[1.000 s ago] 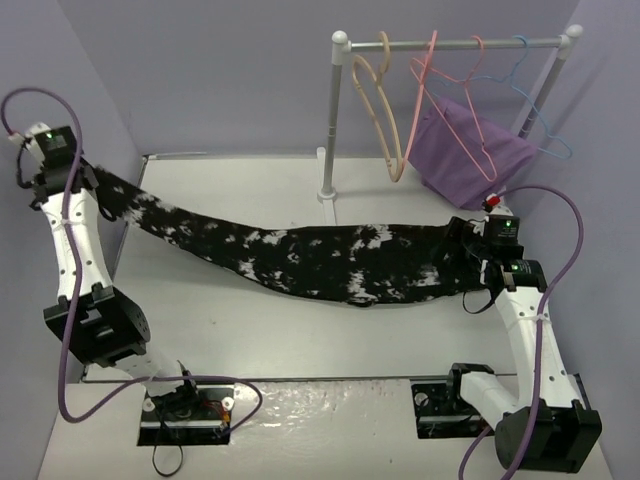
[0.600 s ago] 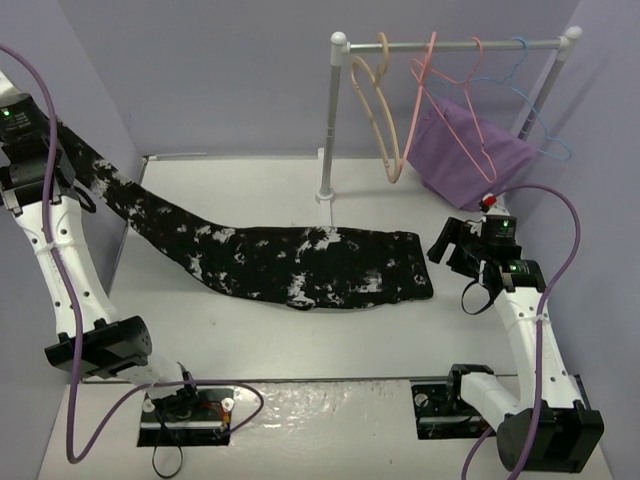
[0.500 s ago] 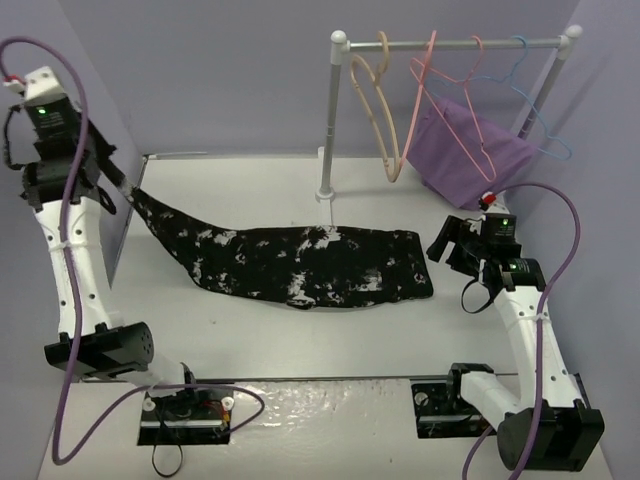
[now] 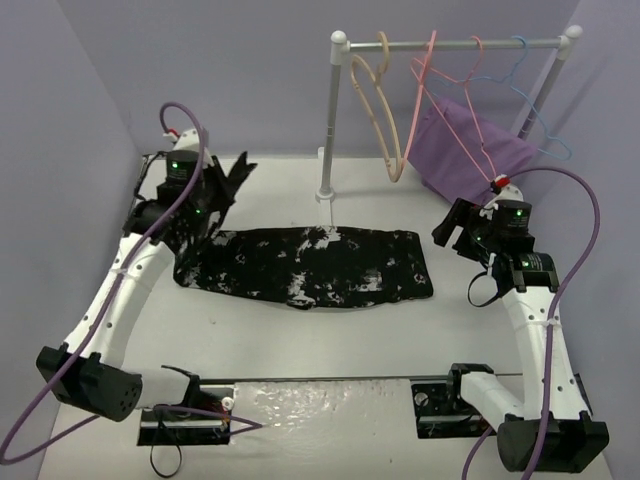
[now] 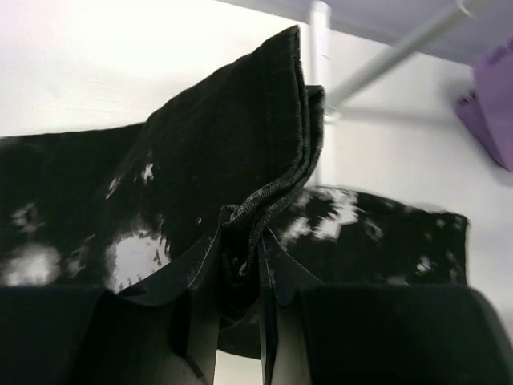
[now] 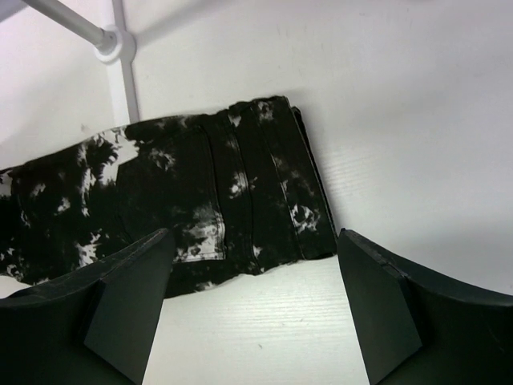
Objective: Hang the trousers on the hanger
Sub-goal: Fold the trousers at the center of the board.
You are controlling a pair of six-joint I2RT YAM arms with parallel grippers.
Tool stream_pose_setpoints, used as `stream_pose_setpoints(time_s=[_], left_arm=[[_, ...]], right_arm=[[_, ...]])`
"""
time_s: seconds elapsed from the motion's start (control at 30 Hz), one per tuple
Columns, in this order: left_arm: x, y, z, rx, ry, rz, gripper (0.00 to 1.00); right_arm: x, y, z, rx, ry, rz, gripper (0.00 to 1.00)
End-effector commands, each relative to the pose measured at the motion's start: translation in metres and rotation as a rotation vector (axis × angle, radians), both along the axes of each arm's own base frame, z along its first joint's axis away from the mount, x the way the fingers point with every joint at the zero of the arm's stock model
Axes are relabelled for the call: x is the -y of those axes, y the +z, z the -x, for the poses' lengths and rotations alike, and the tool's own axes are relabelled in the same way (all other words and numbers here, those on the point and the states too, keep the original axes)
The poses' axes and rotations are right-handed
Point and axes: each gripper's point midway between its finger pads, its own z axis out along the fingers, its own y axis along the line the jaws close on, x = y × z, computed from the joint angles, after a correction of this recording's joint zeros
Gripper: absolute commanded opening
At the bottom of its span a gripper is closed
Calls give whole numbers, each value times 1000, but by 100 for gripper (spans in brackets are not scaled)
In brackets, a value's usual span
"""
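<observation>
Two arms share the table, and we find them in quite different states. Our left gripper has its jaws drawn narrow on a bunched fold of the trousers. In the left wrist view the dark hem stands up between the two fingers, pinched tight. From above, that end of the cloth rises off the table to the gripper at the left rear, and a loose flap sticks out toward the back wall. The rest of the trousers lies flat across the middle of the table. It forms a long black band blotched with white, running left to right and ending in a squared-off edge near the right arm.

Our right gripper hangs just beside that right end, with its jaws spread wide and nothing between them. Its wrist camera looks down past both fingers at the end of the trousers and the bare tabletop next to it.

The hanger, thick and beige, hangs by its hook from the rail at the back right. It sits close to the rail's left post, well apart from the trousers. Further along the same rail we see a pink hanger, and a purple cloth droops below the rail.
</observation>
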Motion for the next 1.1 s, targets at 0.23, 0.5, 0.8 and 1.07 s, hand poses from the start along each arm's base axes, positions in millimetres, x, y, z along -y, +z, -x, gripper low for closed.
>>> stream_pose_setpoints(time_s=[0.23, 0.5, 0.8, 1.07], left_arm=[[159, 35, -4, 181, -145, 344, 0], [220, 41, 6, 219, -191, 405, 0], [252, 63, 7, 281, -216, 433, 0], [254, 98, 14, 341, -230, 410, 0]], right_arm=[[-4, 45, -10, 112, 11, -6, 80], [0, 59, -13, 138, -3, 9, 80], [-1, 57, -7, 136, -7, 6, 80], [2, 57, -6, 136, -16, 16, 80]])
